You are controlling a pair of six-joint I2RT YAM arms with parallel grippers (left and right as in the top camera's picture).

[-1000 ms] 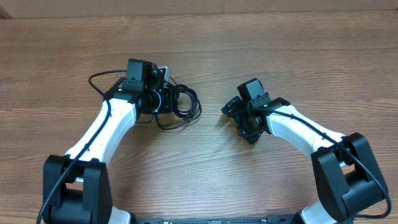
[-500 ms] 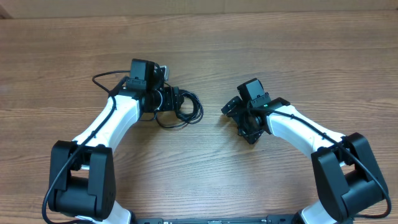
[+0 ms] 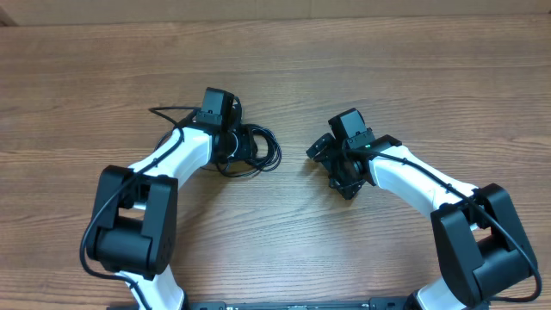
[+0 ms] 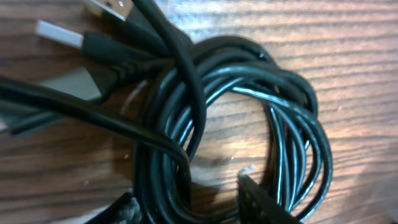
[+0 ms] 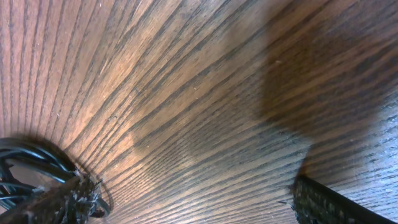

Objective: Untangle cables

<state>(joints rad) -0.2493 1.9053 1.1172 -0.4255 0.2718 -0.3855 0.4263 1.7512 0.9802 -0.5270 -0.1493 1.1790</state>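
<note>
The cables (image 3: 263, 153) lie as one tangled black coil on the wooden table, left of centre. In the left wrist view the cables (image 4: 280, 124) fill the frame, with two USB plugs (image 4: 59, 34) at the top left. My left gripper (image 3: 234, 143) is down over the coil's left side. Its jaws stand apart, and the left gripper (image 4: 189, 199) straddles several strands with a gap beside the right fingertip (image 4: 252, 190). My right gripper (image 3: 331, 166) rests low to the right of the coil. The right gripper (image 5: 196, 202) is wide open over bare wood.
The wooden table (image 3: 387, 69) stretches well beyond both arms. The edge of the coil (image 5: 15, 168) shows just past the right gripper's left finger. A thicker black wire (image 3: 164, 110) loops off the left arm.
The left arm has moved down onto the coil. Its jaws, shut a second ago, now stand apart around some strands. The right arm has not moved.
</note>
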